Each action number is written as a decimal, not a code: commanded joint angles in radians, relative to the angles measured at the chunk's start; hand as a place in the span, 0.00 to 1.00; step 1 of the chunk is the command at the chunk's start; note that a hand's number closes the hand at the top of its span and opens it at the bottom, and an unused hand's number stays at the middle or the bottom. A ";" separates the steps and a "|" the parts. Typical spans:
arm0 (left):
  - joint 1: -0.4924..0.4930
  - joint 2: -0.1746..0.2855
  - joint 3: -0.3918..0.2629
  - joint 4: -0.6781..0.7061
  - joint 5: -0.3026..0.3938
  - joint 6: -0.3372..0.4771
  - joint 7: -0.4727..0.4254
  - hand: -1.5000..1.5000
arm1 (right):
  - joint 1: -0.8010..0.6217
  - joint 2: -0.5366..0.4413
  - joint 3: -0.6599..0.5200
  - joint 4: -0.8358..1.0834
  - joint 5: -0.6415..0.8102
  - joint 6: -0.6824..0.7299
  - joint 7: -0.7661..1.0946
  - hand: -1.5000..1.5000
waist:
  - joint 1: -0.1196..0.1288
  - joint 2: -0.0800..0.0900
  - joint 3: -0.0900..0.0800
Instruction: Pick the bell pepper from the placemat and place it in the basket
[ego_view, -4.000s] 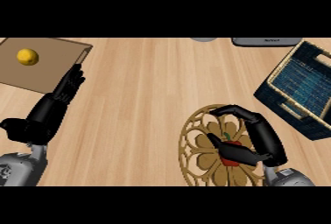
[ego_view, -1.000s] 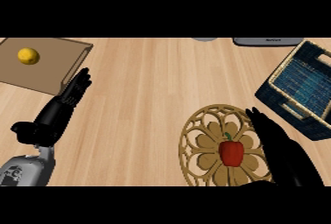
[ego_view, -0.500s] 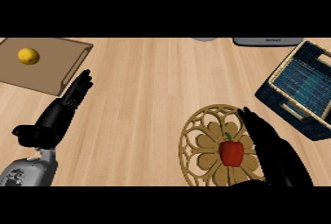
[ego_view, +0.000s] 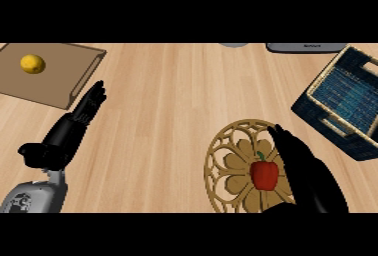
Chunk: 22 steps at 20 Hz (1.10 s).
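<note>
Right hand stood flat just right of bell pepper, fingers straight, nothing grasped. Pepper sat upright on placemat. Left hand lay open, resting at left. Step judged: pre-grasp. Next move: fingers must curl round pepper, lift, then carry to basket, far right on tabletop.

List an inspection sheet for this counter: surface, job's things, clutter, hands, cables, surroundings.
Surface: light wooden counter.
Job's things: red bell pepper upright on round tan openwork placemat; dark blue woven basket at right, nothing seen inside.
Clutter: yellow lemon on brown board; dark grey item cut off at top edge.
Hands: left hand open, resting beside board; right hand open, just right of pepper.
Cables: nothing seen.
Surroundings: nothing seen.
</note>
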<state>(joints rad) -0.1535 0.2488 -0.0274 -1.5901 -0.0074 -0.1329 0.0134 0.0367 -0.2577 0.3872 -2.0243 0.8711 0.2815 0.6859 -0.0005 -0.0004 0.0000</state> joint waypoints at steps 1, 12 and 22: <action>0.022 -0.032 -0.006 -0.036 -0.029 -0.001 0.006 0.50 | 0.023 0.002 -0.016 0.031 0.038 0.002 -0.041 0.00 | 0.000 0.000 0.000; -0.008 -0.037 0.049 -0.012 -0.039 -0.034 0.004 0.50 | -0.056 0.086 -0.040 0.229 0.107 -0.011 -0.062 0.00 | 0.002 0.000 0.000; -0.027 -0.061 0.054 -0.061 -0.042 -0.057 0.086 0.50 | 0.040 0.099 -0.045 0.304 0.126 -0.083 -0.158 0.00 | 0.000 0.000 0.000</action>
<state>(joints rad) -0.1723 0.2028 0.0320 -1.5930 -0.0519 -0.1926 0.0276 0.0262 -0.1553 0.3456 -1.7507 1.0007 0.2350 0.5802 -0.0001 -0.0006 -0.0003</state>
